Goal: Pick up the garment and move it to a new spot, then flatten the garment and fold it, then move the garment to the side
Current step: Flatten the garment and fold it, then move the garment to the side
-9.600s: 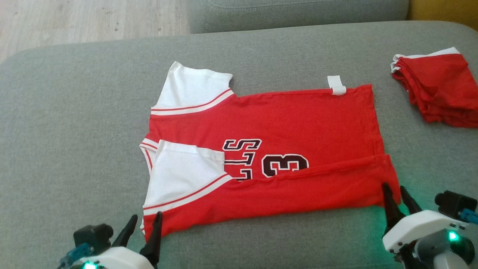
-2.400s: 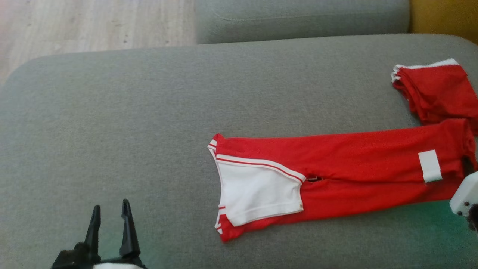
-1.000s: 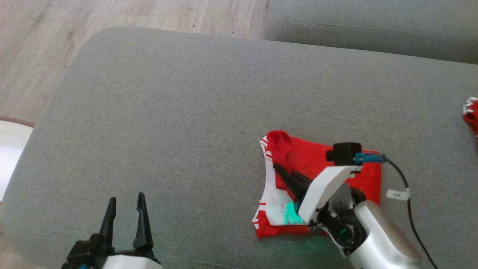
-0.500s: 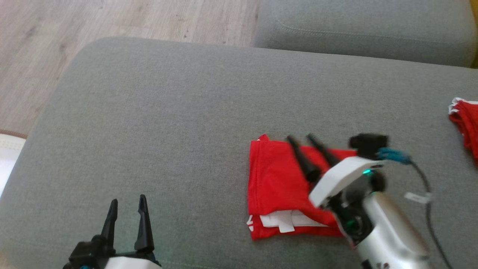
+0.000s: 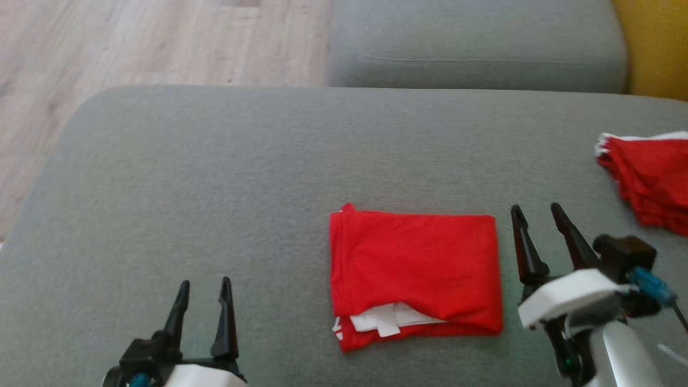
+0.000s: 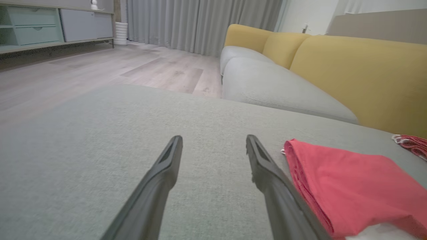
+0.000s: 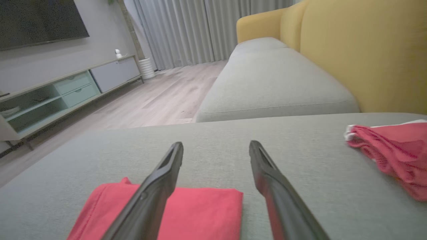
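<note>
Lying folded, red garment, woven cushion

- The folded garment keeps its inner layers from me. A few white scraps poke out at its near edge, too bunched to identify.
- In the right wrist view, one dark finger of the right gripper covers part of that garment, and the bottom edge cuts it off.
- The second red garment runs off the head view's right edge, so I can't tell its full shape.
- The left gripper has its body cut by the head view's bottom edge.
- A small white object on the TV cabinet is too small to name.
</note>
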Robot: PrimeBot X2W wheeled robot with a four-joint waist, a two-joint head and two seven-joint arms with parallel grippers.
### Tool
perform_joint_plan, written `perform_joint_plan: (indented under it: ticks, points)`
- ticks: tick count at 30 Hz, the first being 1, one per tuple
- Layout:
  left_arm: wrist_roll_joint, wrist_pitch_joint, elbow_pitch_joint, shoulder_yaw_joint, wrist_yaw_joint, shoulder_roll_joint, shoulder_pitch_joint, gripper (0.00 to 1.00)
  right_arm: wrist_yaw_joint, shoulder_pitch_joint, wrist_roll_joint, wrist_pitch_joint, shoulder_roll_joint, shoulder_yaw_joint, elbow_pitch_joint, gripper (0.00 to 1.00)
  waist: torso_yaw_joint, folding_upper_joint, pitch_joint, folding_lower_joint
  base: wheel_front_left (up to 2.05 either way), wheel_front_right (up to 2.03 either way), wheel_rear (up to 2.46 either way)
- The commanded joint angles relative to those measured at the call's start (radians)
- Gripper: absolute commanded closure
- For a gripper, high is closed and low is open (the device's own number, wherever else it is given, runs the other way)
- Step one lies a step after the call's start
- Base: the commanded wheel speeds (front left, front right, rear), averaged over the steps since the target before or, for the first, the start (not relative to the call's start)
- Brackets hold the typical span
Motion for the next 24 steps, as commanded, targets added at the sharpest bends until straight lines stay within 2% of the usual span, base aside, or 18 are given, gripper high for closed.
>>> perform_joint_plan:
  ticks: [1,9,15,24]
  points:
    - [0.001,-0.002,-0.026,0.025,-0.007,0.001,-0.049,0.00,0.004,-0.016,-0.022,-0.020,0.004,0.012,-0.048,0.00,-0.023,0.0000,-0.010,0.0001,0.00,0.00,0.00]
    - [-0.011,-0.002,-0.007,0.021,-0.004,-0.002,-0.032,0.00,0.004,0.061,-0.045,-0.078,0.006,-0.014,-0.052,0.00,-0.066,0.0000,-0.022,0.0001,0.00,0.00,0.00]
    - [-0.026,0.007,0.003,0.029,0.001,0.004,-0.024,0.00,0.004,0.087,-0.053,-0.101,0.006,-0.031,-0.031,0.00,-0.069,0.0000,-0.031,0.0001,0.00,0.00,0.00]
    - [-0.041,0.009,0.018,0.033,-0.001,0.011,-0.024,0.00,0.004,0.096,-0.048,-0.119,0.006,0.001,0.004,0.00,-0.061,0.0000,-0.033,0.0001,0.00,0.00,0.00]
